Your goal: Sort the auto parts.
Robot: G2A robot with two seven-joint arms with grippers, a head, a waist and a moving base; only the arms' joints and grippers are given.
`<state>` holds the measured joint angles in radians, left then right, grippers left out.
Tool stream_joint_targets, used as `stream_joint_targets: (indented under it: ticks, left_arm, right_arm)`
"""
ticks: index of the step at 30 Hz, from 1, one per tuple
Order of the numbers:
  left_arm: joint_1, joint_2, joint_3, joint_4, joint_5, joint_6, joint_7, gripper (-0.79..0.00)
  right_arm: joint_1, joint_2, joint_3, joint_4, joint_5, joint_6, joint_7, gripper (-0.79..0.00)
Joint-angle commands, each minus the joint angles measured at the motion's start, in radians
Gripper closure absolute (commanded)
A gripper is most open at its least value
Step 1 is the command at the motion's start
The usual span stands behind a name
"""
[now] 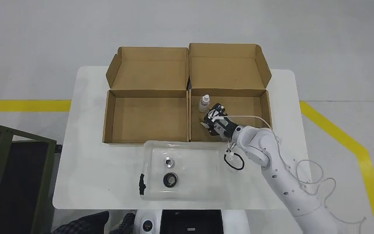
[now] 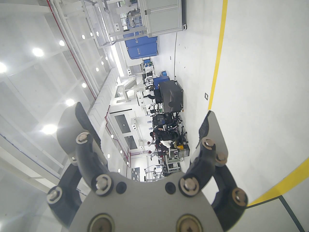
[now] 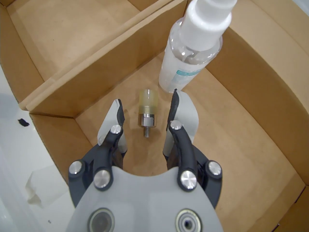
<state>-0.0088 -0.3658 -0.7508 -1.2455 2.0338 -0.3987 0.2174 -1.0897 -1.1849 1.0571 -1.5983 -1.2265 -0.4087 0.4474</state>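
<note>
My right gripper (image 3: 147, 101) hangs open well above the floor of the right cardboard box (image 3: 241, 126). Below its fingers, touching neither, lies a small part (image 3: 147, 112) with a yellowish cap, a metal hex base and a threaded stud. A clear bottle with a white cap (image 3: 190, 49) stands just beyond one fingertip. In the top view the right gripper (image 1: 215, 120) is at the box's near left corner, beside the bottle (image 1: 204, 103). My left gripper (image 2: 144, 112) is open with nothing in it, pointing out at the room.
The left cardboard box (image 1: 146, 117) holds nothing. In front of the boxes lies a clear plastic tray (image 1: 193, 153) with a small metal part (image 1: 169, 162), a black ring (image 1: 170, 179) and a black piece (image 1: 141, 184) at its left edge. Both box lids stand open at the back.
</note>
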Motion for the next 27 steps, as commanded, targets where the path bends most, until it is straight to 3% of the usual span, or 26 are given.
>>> stream_joint_targets:
  ticks: [1, 5, 11, 18, 27]
  left_arm:
    - [0.0, 0.0, 0.0, 0.0, 0.0, 0.0, 0.0, -0.785]
    - [0.0, 0.0, 0.0, 0.0, 0.0, 0.0, 0.0, -0.785]
    - [0.0, 0.0, 0.0, 0.0, 0.0, 0.0, 0.0, -0.785]
    - [0.0, 0.0, 0.0, 0.0, 0.0, 0.0, 0.0, -0.785]
    - [0.0, 0.0, 0.0, 0.0, 0.0, 0.0, 0.0, -0.785]
  right_arm:
    - [-0.024, 0.006, 0.018, -0.05, -0.007, -0.017, -0.005, -0.443]
    - [-0.101, 0.023, 0.057, -0.173, -0.051, -0.055, 0.007, -0.557]
    - [-0.229, 0.045, 0.105, -0.365, -0.102, -0.12, -0.001, -0.622]
    - [-0.33, 0.058, 0.081, -0.518, -0.151, -0.216, -0.017, -0.6]
    - [-0.352, 0.057, -0.024, -0.519, -0.249, -0.24, -0.037, -0.563]
